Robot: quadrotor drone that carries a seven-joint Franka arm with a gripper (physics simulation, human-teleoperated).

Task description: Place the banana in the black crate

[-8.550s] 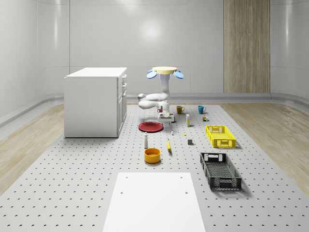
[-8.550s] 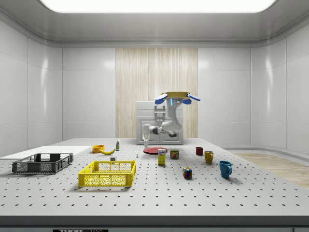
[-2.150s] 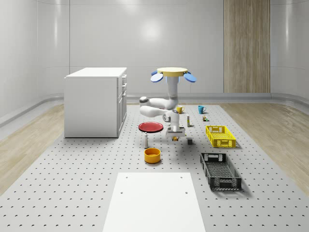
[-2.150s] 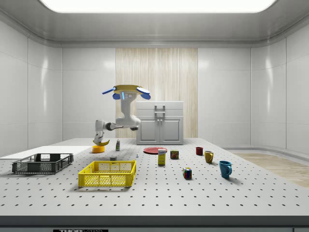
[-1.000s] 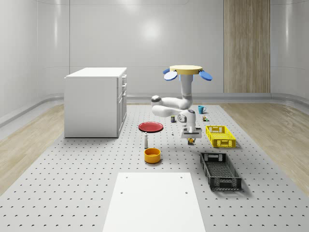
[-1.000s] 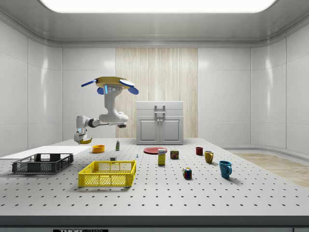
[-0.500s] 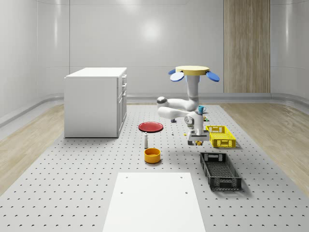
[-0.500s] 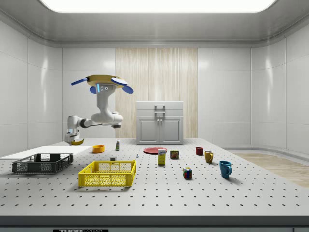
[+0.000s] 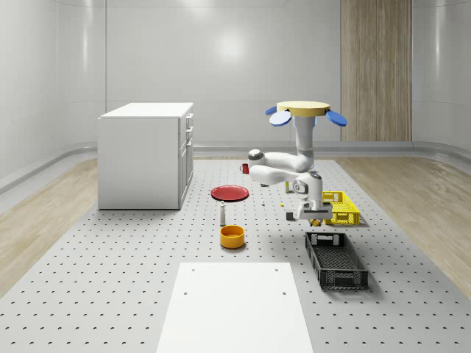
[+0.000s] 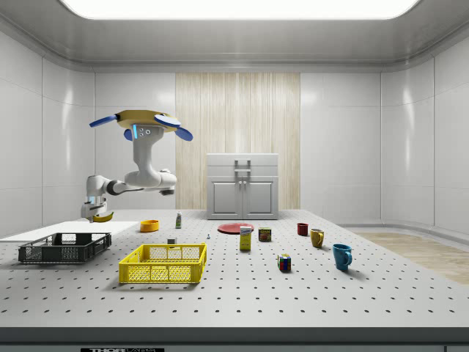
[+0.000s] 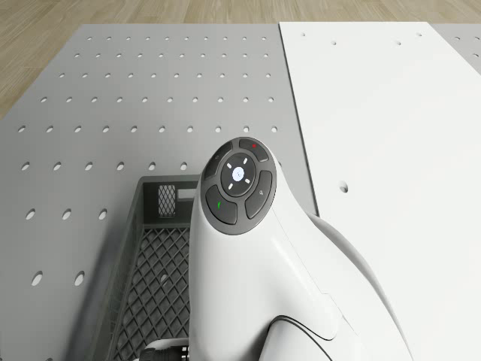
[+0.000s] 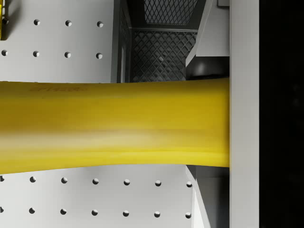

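Grey perforated flooring spreads under everything you are working over, with a white panel [image 9: 235, 305] laid on it nearest the whole-scene camera. Take the black crate [image 9: 335, 259] as your landmark: it lies just beyond that panel, toward the whole-scene view's right. Your gripper [image 9: 315, 215] hangs in the air above the crate's far end, clamped on the banana [image 10: 103, 217], so the fruit is off the floor and not yet inside the crate. Through the wrist camera you see the banana [image 12: 114, 124] lying crosswise between the fingers [image 12: 243, 114], with the crate's mesh floor [image 12: 159, 52] showing below it.

Your drone [image 9: 305, 110] hovers high above the floor, a little beyond the crate, its arm folded down and forward to the gripper. From the drone's own camera the arm's wrist sits over the crate's end wall [image 11: 167, 197].

An orange bowl [image 9: 232, 235] stands to the crate's left in the whole-scene view. Beyond the crate lies the yellow crate [image 9: 341, 207], partly behind the gripper. Farther still you have a red plate [image 9: 229, 193], and to its left the white cabinet [image 9: 146, 154].
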